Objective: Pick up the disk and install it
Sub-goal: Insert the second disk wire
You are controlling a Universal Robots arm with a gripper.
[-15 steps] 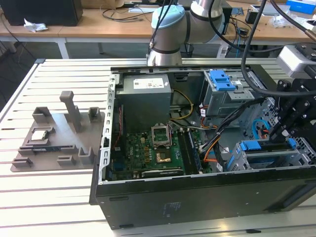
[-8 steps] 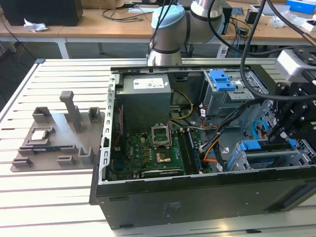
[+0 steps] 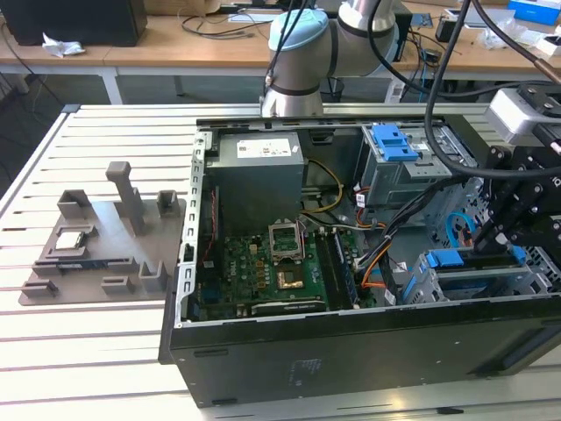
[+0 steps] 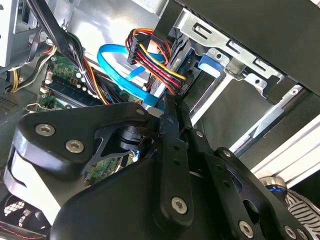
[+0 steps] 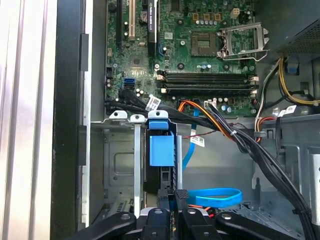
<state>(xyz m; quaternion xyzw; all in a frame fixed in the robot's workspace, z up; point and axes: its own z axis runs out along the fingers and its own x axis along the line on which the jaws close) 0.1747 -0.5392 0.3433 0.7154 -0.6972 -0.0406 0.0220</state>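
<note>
The disk stands on edge in a slot of the lower drive cage, with its blue carrier frame facing the motherboard. In the exterior view the disk lies in the cage at the case's front right corner. My black gripper reaches down to it from the exterior view's right. In both wrist views the fingertips sit pressed close together at the disk's near end, and I see nothing held between them. My gripper ends next to the cage's blue tab.
The open computer case lies on a slatted table. Inside are the motherboard, the power supply, a blue bracket on the upper grey cage, and loose cables. A blue flat cable loops beside the gripper. A grey fixture sits at the exterior view's left.
</note>
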